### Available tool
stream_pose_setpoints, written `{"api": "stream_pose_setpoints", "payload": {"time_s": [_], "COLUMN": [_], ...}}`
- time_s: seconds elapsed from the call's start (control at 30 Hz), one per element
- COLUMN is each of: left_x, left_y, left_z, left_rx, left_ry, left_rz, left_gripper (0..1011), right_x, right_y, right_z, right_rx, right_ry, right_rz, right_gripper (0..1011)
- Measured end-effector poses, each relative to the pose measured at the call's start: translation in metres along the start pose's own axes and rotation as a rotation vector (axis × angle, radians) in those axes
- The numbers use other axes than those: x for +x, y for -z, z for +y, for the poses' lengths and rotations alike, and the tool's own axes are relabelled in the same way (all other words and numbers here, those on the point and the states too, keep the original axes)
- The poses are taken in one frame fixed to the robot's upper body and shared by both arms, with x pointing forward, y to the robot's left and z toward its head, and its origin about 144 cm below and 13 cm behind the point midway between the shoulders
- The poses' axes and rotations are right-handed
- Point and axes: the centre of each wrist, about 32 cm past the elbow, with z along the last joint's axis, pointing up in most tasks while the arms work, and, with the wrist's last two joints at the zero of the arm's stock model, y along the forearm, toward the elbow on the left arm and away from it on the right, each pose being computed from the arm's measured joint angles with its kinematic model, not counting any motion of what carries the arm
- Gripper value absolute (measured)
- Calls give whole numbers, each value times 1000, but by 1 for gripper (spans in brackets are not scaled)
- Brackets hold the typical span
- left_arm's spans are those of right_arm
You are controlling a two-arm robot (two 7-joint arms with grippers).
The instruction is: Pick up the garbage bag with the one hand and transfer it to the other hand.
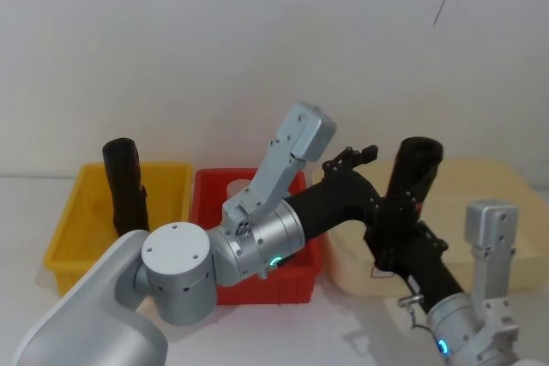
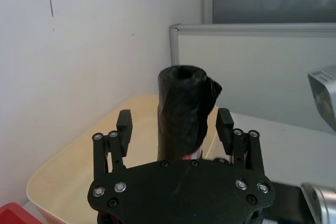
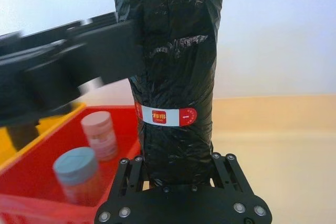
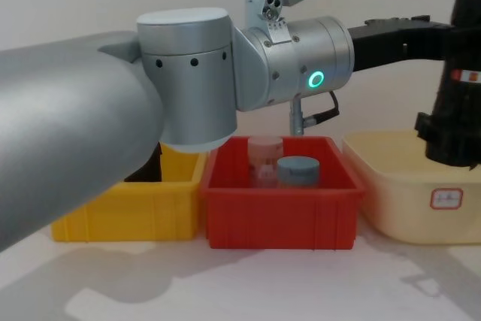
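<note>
Garbage bag (image 3: 176, 66) stands upright, long axis vertical, label band (image 3: 167, 116) around its middle. Its bottom end sits in the right gripper (image 3: 176, 174), which is clamped on it from both sides. Most of the roll, band included, rises free above those fingers.

Key relation: the free upper part of the roll lies straight ahead of the left gripper (image 2: 175, 127), centred in its gap, axis crossing the closing line square-on. Left gripper is spread wide, 2 fingers (image 2: 124, 124) flanking the roll with clear space on each side, no contact. We cannot tell if the tips already reach past the roll or stop just short.

We judge the left gripper is the giver and has just let go, and the right gripper is the receiver. The next move is to carry the roll away from the open left gripper, with the right gripper keeping its hold.

Pose: left arm reaches across the body toward the right side, wrist roughly level. Right arm reaches forward, gripper roughly level. The roll hangs above the cream bin (image 1: 480, 186), just beside the red bin (image 4: 278, 216).
</note>
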Motion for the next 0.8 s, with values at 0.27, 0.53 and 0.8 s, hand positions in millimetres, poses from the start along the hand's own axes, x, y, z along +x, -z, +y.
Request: {"api": "stream_pose_setpoints", "payload": {"time_s": [0.27, 0.53, 0.8], "left_x": [0, 0, 0], "left_y": [0, 0, 0], "left_z": [0, 0, 1], "left_rx": [0, 0, -1], "left_ry": [0, 0, -3], "left_rz": [0, 0, -1], "left_gripper": [1001, 1001, 1001], "right_x": [34, 72, 98], "right_y": [-9, -21, -34], "right_z": [12, 35, 54], "right_rx": [-7, -25, -46], "right_ry": [40, 94, 129], "right_rz": [-19, -38, -44], "right_gripper": [535, 535, 778]}}
